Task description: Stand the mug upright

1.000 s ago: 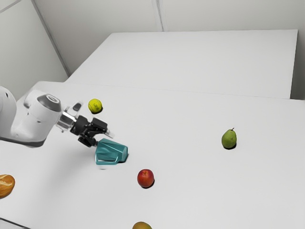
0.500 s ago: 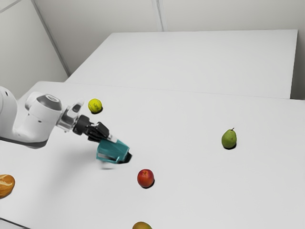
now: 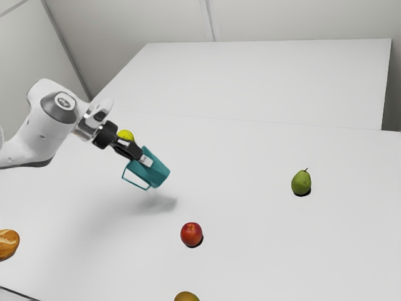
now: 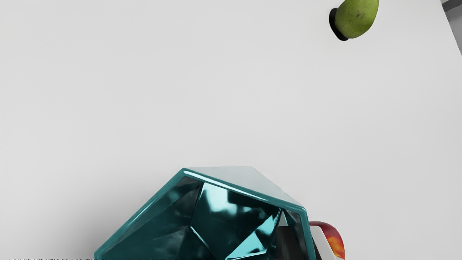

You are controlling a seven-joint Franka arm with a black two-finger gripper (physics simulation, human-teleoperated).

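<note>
Gripper (image 3: 145, 161) holds the teal mug (image 3: 154, 175) by its wall near the rim, above the table and over its shadow. The mug hangs tilted, its mouth toward the hand and its base slanting down to the exterior view's right; the handle is on its lower left side there. In the wrist view, the gripper (image 4: 306, 243) has one dark finger inside the mug (image 4: 234, 206) and the other outside, with the wall pinched between them. The faceted interior faces the camera.
A red fruit (image 3: 192, 234) lies nearest the mug's shadow. The green pear (image 3: 301, 182) is farther right in the exterior view. A yellow ball-like thing (image 3: 125, 135) sits behind the gripper; bread (image 3: 8, 243) and a brownish fruit (image 3: 187, 296) are nearer the camera.
My gripper has gone from beside the mug to being shut on its wall. Both have risen off the table, and the mug has swung from lying on its side to hanging at a slant.
</note>
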